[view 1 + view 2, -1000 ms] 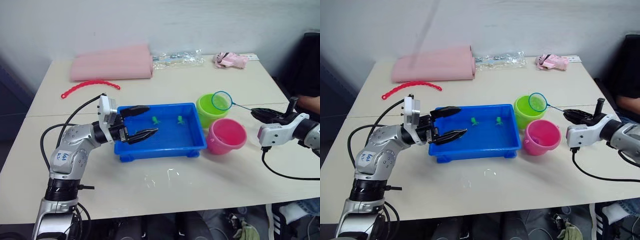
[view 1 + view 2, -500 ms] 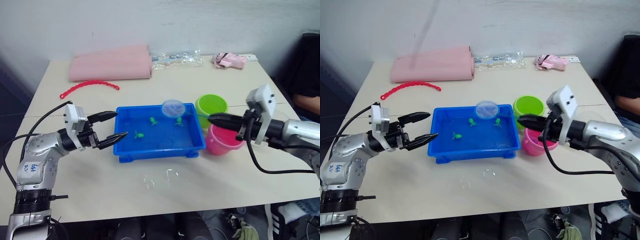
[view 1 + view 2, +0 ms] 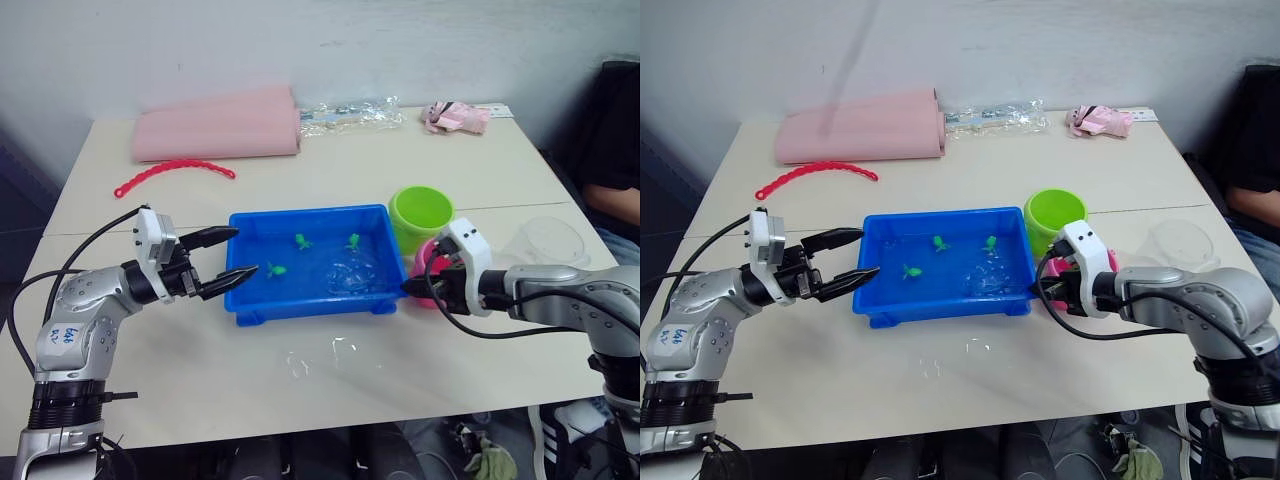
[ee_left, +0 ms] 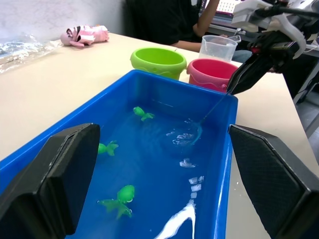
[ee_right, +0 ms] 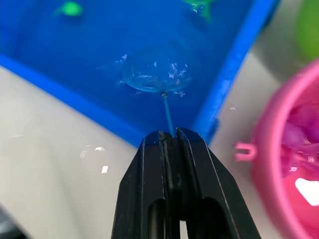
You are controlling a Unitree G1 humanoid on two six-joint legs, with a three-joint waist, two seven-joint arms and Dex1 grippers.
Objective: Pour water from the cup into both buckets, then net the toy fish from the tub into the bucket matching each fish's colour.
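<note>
The right end effector (image 5: 169, 137) has its two black fingers pressed together on the thin handle of the net (image 5: 155, 74), just outside the tub's right end wall and in front of the pink bucket (image 3: 1106, 272). The net's hoop lies dipped in the water in the right half of the tub (image 3: 243, 300), with ripples around it. The left end effector (image 3: 222, 262) hangs at the tub's left end with its fingers spread apart, one over the tub's rim and one just outside the wall, holding nothing.

Three green toy fish (image 4: 119, 196) sit in the water: two near the tub's far wall and one nearer the left half. The tub stands near the middle of the bench (image 3: 450, 160). The lime green bucket (image 3: 422, 210) stands just beside the tub's far right corner, with the pink bucket touching it on the near side. The clear cup (image 3: 548, 238) rests toward the bench's right edge.

A pink folded cloth (image 3: 215, 125), a red beaded strip (image 3: 170, 172), a clear plastic bag (image 3: 350, 108) and a small pink bundle (image 3: 455, 116) lie along the far edge. Water drops (image 3: 320, 355) dot the bench in front of the tub.
</note>
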